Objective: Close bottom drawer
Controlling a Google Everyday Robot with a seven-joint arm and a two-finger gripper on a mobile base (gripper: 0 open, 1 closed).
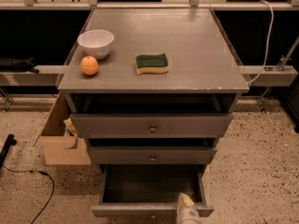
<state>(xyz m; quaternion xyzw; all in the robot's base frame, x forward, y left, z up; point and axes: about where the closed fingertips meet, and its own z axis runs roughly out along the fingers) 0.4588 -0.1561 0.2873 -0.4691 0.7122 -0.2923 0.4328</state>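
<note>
Bottom drawer [135, 210] stands pulled well out at the foot of the cabinet, its dark box open and apparently empty, below the middle drawer [152, 156] and top drawer [152, 125], both slightly out. The claw [186, 208] sits at the front rim, right of centre, its pale tip reaching over the edge; it is nearly closed and still closing. Risks as we judge them: an off-centre push could rack the drawer in its runners and jam it; a tip left over the rim could be pinched against the middle drawer; the smooth grey painted front offers little purchase, so the claw may slide off. Materials: flat matt grey panels, small round brass knobs, a scuffed grey worktop [187, 55] carrying a glossy white bowl [96, 42], a dimpled orange [89, 65] and a rectangular green-and-yellow sponge [151, 63]; speckled terrazzo floor [252, 171]
</note>
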